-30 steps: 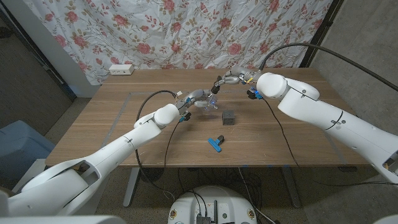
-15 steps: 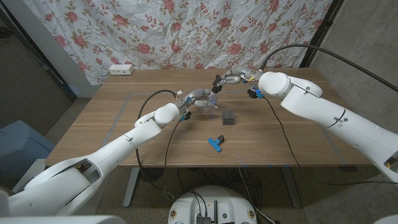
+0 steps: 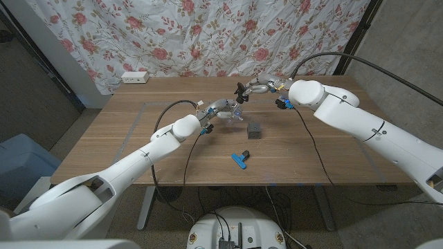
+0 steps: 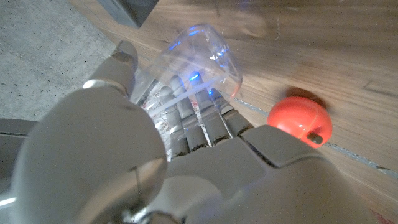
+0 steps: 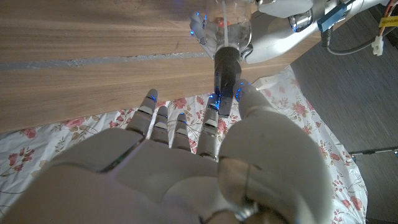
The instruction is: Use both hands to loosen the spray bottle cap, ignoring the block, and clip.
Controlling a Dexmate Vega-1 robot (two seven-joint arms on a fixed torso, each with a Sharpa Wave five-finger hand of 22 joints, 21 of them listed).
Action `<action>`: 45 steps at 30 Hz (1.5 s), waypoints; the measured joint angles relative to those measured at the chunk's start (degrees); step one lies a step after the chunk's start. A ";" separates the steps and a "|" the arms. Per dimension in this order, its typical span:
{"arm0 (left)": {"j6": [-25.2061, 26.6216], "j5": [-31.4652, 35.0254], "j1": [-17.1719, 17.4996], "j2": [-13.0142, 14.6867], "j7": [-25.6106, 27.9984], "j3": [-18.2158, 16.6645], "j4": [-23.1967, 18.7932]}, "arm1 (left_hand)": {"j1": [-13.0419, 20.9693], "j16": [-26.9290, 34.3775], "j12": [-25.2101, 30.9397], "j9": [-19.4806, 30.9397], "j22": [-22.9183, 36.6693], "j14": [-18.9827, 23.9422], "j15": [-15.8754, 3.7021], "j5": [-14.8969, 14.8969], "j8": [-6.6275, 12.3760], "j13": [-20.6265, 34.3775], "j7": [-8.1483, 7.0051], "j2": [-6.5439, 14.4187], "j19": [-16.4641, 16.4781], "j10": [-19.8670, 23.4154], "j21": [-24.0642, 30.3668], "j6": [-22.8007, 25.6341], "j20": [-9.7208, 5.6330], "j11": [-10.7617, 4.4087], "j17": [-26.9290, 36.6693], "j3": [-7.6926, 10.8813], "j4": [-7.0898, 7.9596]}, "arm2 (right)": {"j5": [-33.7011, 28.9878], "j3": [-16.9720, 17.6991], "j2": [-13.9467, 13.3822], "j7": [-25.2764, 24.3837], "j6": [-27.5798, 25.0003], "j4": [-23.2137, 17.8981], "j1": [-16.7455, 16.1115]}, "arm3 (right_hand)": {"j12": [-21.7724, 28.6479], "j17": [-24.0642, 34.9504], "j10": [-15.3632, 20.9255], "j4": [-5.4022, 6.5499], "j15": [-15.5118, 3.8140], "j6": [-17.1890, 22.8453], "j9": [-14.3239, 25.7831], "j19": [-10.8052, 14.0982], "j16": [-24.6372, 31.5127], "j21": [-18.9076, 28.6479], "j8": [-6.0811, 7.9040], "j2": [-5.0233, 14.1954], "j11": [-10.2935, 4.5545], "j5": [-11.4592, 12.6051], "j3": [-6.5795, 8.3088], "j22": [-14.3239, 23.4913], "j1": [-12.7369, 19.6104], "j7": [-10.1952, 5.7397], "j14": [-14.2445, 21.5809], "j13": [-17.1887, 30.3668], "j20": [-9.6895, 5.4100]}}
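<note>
Right hand point(image 5: 205, 162) stays at the bottle, pinching black cap point(image 5: 226, 79).

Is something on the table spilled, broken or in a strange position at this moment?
Nothing looks spilled or broken. The clear spray bottle is off the table, held by the left hand, with the right hand at its dark cap; that fits the task. The dark block and blue clip lie apart, untouched.
</note>
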 measured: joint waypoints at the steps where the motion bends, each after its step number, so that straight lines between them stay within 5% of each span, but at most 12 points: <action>1: -0.06 -0.02 -0.05 -0.06 -0.01 0.02 0.04 | 0.00 0.00 0.00 0.00 0.00 0.00 0.00 0.00 0.00 0.00 0.00 0.00 0.00 0.00 0.00 0.00 0.00 0.00 0.00 0.00 0.00 | 0.04 0.00 0.03 -0.01 0.04 0.14 0.00 | 0.00 0.00 0.00 0.15 -0.09 0.04 0.07 0.00 0.00 0.00 0.00 0.00 0.00 0.00 0.15 0.00 0.01 -0.47 -0.09 0.00 0.00; 45: -3.57 -1.45 0.38 -1.58 2.25 -0.74 3.28 | 0.00 -0.88 0.64 -0.02 0.00 0.62 0.20 -0.23 0.45 0.53 -0.12 0.00 0.62 0.20 0.00 0.06 0.00 0.20 -0.26 -0.48 0.48 | 1.96 1.73 1.61 -4.67 3.68 1.41 -1.91 | 0.24 0.42 2.26 0.08 -2.53 7.31 1.56 1.37 1.33 0.00 4.12 -2.99 -2.85 1.33 0.70 0.00 6.58 -7.25 1.78 0.00 -1.34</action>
